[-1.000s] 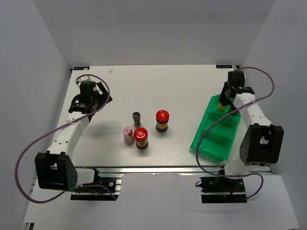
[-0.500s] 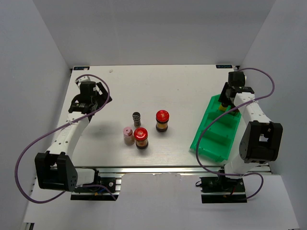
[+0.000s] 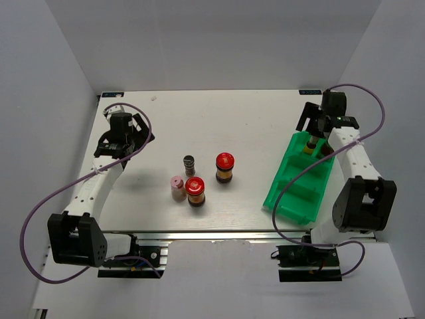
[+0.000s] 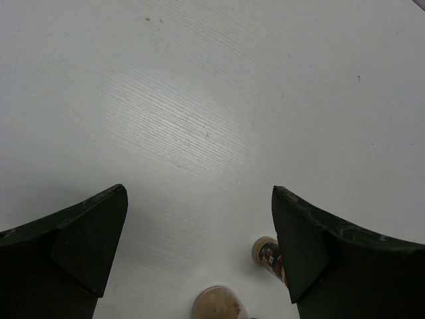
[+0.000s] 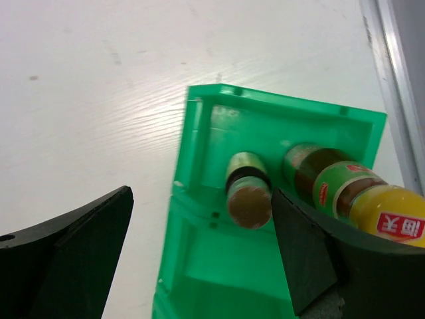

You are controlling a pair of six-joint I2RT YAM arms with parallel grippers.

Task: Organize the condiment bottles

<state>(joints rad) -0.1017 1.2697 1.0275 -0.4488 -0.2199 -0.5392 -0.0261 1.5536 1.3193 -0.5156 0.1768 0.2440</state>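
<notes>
The tan-capped brown bottle stands in the far compartment of the green bin. The yellow-capped green bottle stands beside it. My right gripper hovers open just above them, holding nothing. Mid-table stand the grey ribbed shaker, the pink-capped jar and two red-lidded jars. My left gripper hangs open over bare table at the far left. Two of the jars peek in at the bottom of the left wrist view.
The green bin lies slanted along the table's right side, its nearer compartments showing nothing inside. White walls close the table at the left, the back and the right. The right arm's cable loops over the bin.
My right gripper has opened, letting go of the tan-capped bottle in the bin, and has drawn up and back from it. The left arm has not moved.
</notes>
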